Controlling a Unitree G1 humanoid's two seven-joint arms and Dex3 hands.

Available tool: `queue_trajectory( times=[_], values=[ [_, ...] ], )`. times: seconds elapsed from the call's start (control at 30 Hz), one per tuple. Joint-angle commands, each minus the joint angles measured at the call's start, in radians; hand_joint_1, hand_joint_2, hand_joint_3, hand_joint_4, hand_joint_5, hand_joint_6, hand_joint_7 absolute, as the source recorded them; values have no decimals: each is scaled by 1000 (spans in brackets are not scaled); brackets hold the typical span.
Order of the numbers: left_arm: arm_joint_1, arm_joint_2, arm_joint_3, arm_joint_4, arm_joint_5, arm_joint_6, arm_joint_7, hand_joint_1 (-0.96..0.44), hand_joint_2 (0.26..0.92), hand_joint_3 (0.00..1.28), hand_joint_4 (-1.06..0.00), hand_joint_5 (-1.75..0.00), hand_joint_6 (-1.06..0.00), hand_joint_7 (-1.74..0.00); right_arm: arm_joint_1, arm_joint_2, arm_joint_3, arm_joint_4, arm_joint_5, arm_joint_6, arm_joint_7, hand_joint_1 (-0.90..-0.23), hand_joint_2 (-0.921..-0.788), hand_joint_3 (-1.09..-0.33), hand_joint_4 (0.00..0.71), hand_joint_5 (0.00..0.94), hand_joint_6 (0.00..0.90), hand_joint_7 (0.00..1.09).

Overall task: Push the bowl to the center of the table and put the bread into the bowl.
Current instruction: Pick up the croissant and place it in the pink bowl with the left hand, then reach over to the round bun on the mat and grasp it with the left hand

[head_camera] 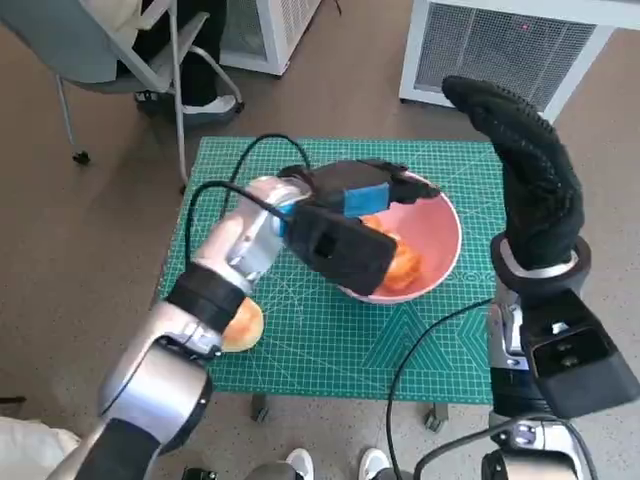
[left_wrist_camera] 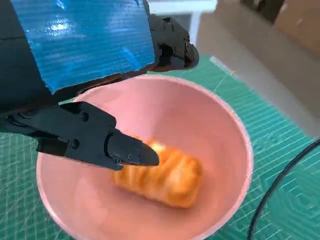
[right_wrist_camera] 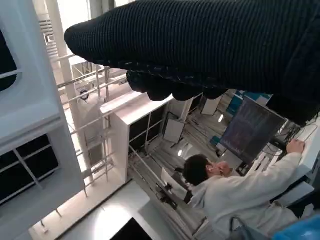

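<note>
A grey chair (head_camera: pixel 120 50) and a white cabinet (head_camera: pixel 505 45) stand beyond the green mat (head_camera: pixel 330 340).

Pale silver forearms, black left hand (head_camera: pixel 345 235) with blue tape, knitted black-gloved right hand (head_camera: pixel 530 175), black cables

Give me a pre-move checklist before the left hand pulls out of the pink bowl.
1. Golden bread roll lies inside the pink bowl: ok.
2. Left hand holds nothing, its fingers off the roll: ok.
3. Bowl on the green cutting mat, near the middle: ok.
4. Right hand raised away from the bowl: ok.
5. Black cable away from the bowl: ok.
6. Second orange piece under the left forearm: cannot tell what.
</note>
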Motion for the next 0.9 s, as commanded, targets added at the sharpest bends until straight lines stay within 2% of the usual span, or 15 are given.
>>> queue_trajectory(
  times=[0.03,0.23,0.47,0.63,0.9],
  values=[
    [40,68,48,-102,-55,-5,-52,-361,911,26,1,1,-189,-5,26,-3,5,-1,-12,10,-8,-614,-921,-713,286,0,27,662],
    [143,202,149,-344,-164,8,-145,-317,909,17,-15,-6,-205,-11,26,-4,10,-9,-7,18,-7,-618,-921,-712,286,0,28,661],
    [262,344,250,-534,-249,-23,-186,-266,884,2,-112,-39,-261,-34,29,-7,14,-23,0,29,-2,-624,-921,-711,288,1,23,657],
    [352,438,318,-638,-310,-26,-219,-245,868,0,-171,-48,-306,-51,33,-10,17,-33,7,37,0,-622,-921,-711,291,3,20,655],
    [500,551,416,-737,-405,-32,-263,-251,871,3,-203,-39,-330,-56,33,-12,20,-29,17,39,6,-614,-921,-712,292,3,20,654]
  ],
)
